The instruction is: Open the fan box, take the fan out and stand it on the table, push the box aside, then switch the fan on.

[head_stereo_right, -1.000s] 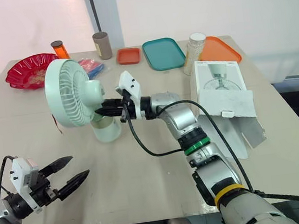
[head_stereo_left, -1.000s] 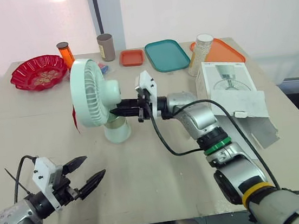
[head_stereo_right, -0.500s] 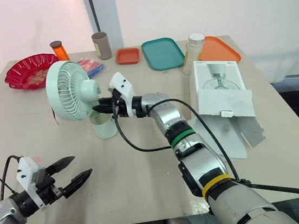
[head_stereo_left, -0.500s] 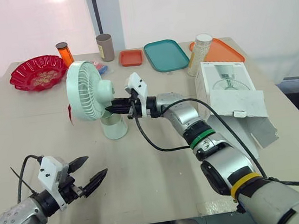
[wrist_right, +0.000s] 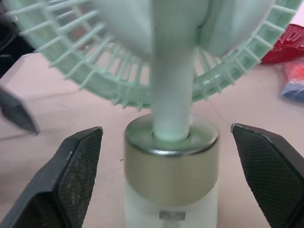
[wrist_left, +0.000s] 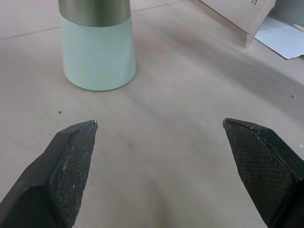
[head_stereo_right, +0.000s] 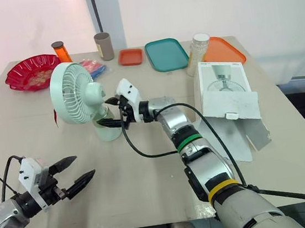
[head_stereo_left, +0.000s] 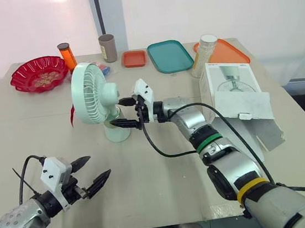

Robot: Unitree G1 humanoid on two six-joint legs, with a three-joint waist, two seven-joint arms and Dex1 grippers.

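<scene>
The pale green fan stands upright on the table on its round base, head facing left. My right gripper is open just behind it, one finger on each side of the stem, not touching. In the right wrist view the stem and the metal-ringed base sit between the spread fingers. My left gripper hovers open near the table's front left with nothing in it; the fan base is ahead of it. The white fan box lies flat at the right, end flap open.
Along the back stand a red bowl, an orange bottle, a brown cylinder, a small orange tray, a teal tray, a clear jar and an orange tray. A black cable loops from my right forearm.
My right gripper was shut on the fan behind its head; it has opened and let go. The fan stands on its own, in about the same place as a second ago.
</scene>
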